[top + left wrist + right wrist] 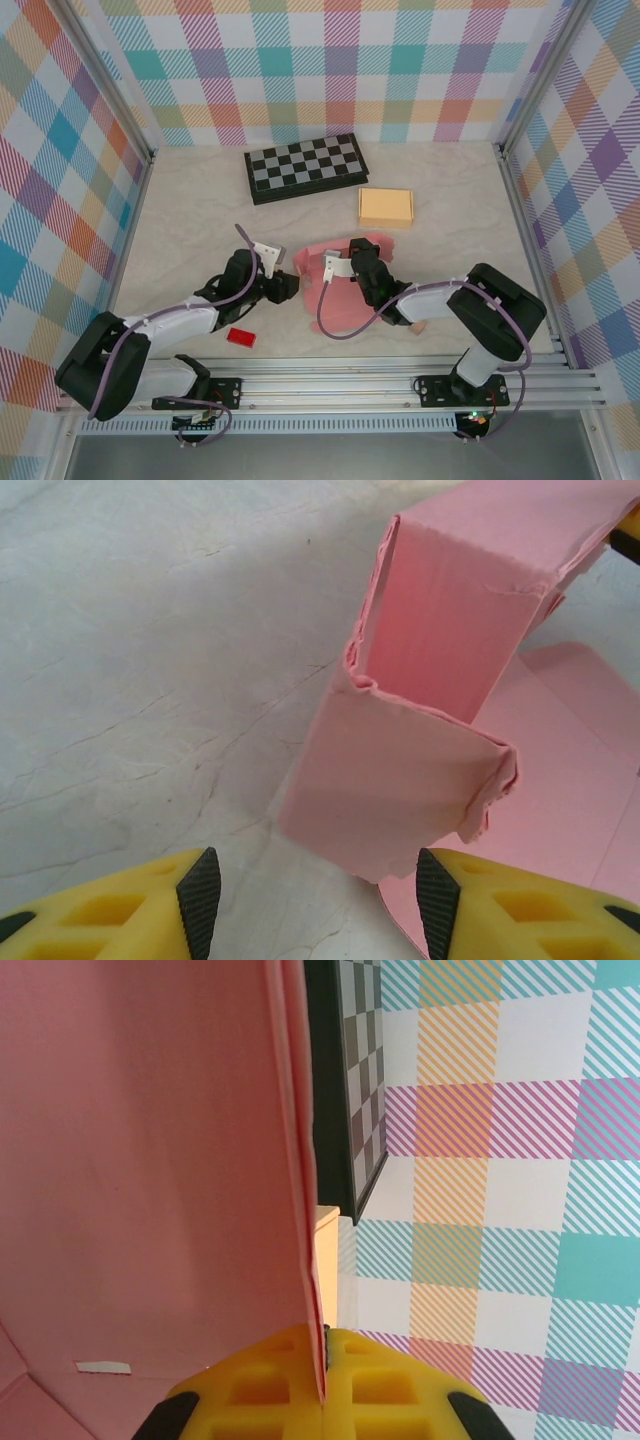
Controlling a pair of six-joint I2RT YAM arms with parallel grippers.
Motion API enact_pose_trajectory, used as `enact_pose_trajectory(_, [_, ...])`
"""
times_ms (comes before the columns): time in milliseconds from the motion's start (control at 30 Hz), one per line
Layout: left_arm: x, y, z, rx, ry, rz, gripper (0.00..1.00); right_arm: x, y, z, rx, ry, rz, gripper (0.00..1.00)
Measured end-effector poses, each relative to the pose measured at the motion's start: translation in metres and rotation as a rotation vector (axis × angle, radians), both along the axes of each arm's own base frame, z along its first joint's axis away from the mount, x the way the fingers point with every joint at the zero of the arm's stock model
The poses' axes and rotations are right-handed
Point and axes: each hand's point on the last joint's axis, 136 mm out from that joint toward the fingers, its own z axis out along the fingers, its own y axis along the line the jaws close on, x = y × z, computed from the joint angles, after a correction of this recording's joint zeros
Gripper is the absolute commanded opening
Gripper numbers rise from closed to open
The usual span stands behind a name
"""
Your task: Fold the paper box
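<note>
We note pink paper box (pixel 420 660): matt card, fine ribbed grain, edges frayed and crumpled. To us counter (pixel 130 680) reads as smooth stone-look sheet, faint veins, low sheen. We see left claw (pixel 318 905) in yellow moulded plastic, pads (pixel 200 900) black, rubbery, matt; right claw (pixel 323 1365) same plastic. Semi-gloss chessboard (pixel 305 167). Matt card orange box (pixel 386 207). Brushed-metal rail (pixel 400 385). Matt printed plaid walls (pixel 60 200).

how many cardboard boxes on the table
2. The pink box, half folded, is pinched in the right claw; a closed orange box lies beside the chessboard. The small red item is too small to tell.
</note>
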Motion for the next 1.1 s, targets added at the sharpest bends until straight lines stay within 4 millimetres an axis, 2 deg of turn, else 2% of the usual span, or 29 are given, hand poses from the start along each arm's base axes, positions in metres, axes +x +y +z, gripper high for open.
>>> enact_pose_trajectory(400, [0.004,-0.019,0.003,-0.023,-0.026,-0.1,0.47,0.001,0.0,-0.001,0.016,0.0,-0.008,0.0])
enact_pose_trajectory(600, [0.005,-0.026,0.005,-0.043,-0.028,-0.128,0.53,0.001,0.0,-0.001,0.022,0.001,-0.01,0.0])
enact_pose_trajectory(1100, [0.018,-0.039,0.009,-0.071,-0.043,-0.152,0.58,0.0,0.0,-0.001,0.024,0.004,-0.012,0.0])
